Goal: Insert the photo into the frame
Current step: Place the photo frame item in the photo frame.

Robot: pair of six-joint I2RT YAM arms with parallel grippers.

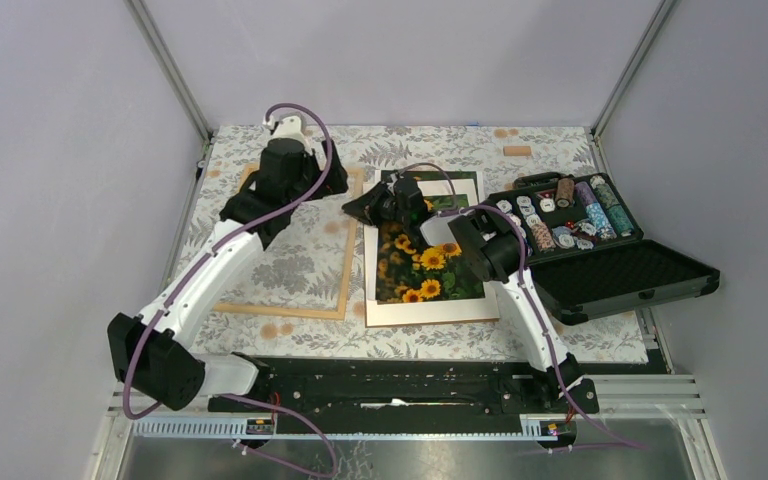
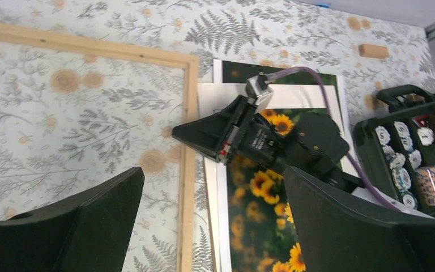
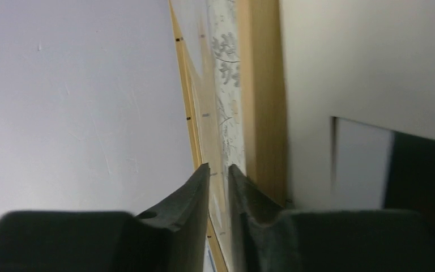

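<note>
The frame [image 1: 346, 262], thin light wood, lies flat on the fern-patterned cloth at the left. Its right rail [image 2: 190, 102] runs beside my right fingers. The photo [image 1: 422, 272] of sunflowers lies just right of it, on a white mat [image 1: 430, 311]. My left gripper [image 1: 322, 186] hovers over the frame's top right corner, wide open and empty [image 2: 212, 226]. My right gripper [image 1: 352, 207] points left, low over the photo's upper left, its tips [image 2: 177, 132] at the frame's right rail [image 3: 266, 113]. Its jaws [image 3: 218, 168] stand a narrow gap apart with nothing between them.
An open black case [image 1: 615, 275] holding poker chips stands at the right, close to the mat. A small wooden block [image 1: 516, 151] lies at the back right. Grey walls and metal posts close in the table on three sides.
</note>
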